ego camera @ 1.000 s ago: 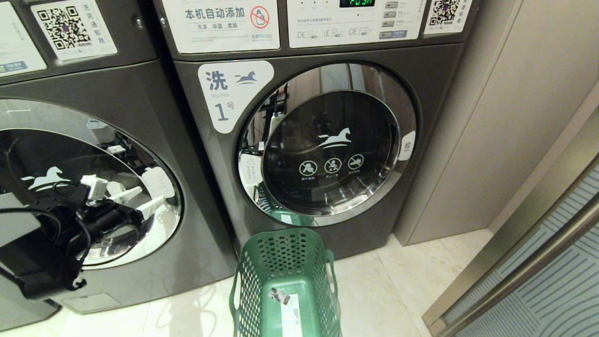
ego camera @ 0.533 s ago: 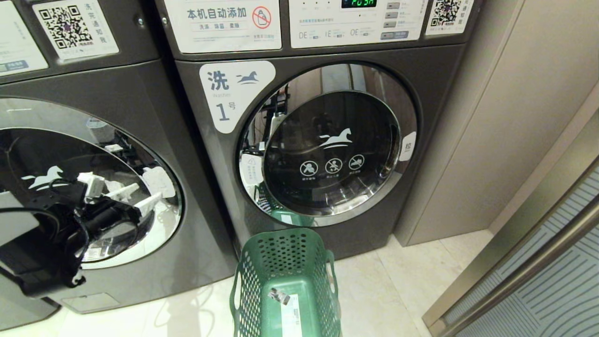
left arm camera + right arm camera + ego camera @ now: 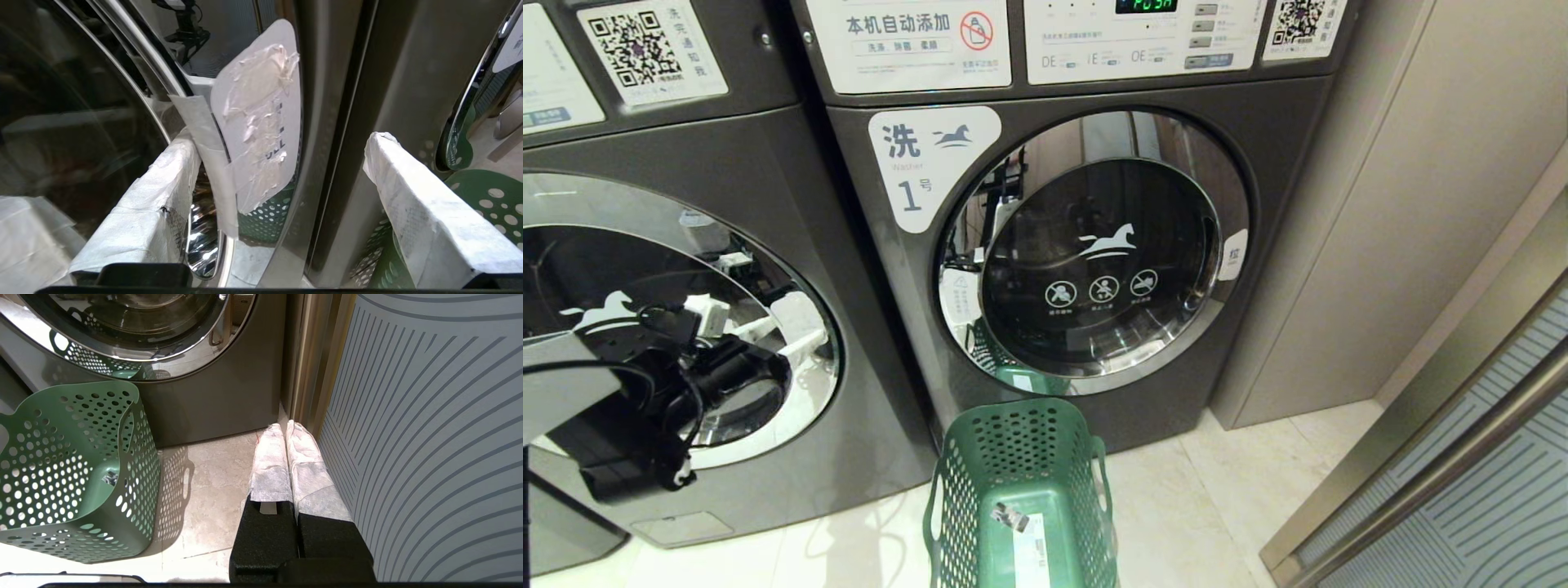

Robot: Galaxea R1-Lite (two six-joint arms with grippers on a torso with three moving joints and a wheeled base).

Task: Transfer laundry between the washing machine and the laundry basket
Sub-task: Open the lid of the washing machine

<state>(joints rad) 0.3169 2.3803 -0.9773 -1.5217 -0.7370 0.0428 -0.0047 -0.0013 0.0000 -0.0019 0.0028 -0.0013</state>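
Observation:
The washing machine (image 3: 768, 204) at the left has its round chrome-rimmed door (image 3: 572, 269) shut. My left gripper (image 3: 780, 336) is open at the door's right rim. In the left wrist view the left gripper (image 3: 280, 139) has its white-wrapped fingers (image 3: 163, 183) on either side of the taped white pull tab (image 3: 257, 122). The laundry is hidden. The green laundry basket (image 3: 1013, 441) stands on the floor before the machines, holding only a white sticker and a small grey-and-black patterned piece; its wall shows as the basket (image 3: 81, 457) in the right wrist view. My right gripper (image 3: 286, 428) is shut on nothing, low by the floor.
A like grey machine labelled 1 (image 3: 1094, 245) stands in the middle with its door shut, just behind the basket. A beige wall panel (image 3: 1380, 204) and a striped glass panel (image 3: 1486, 506) close off the right side. Pale floor tiles (image 3: 1217, 490) lie between them.
My left arm has shifted a little right and up along the door, bringing the open fingers nearer the pull tab. The basket and right arm have not moved.

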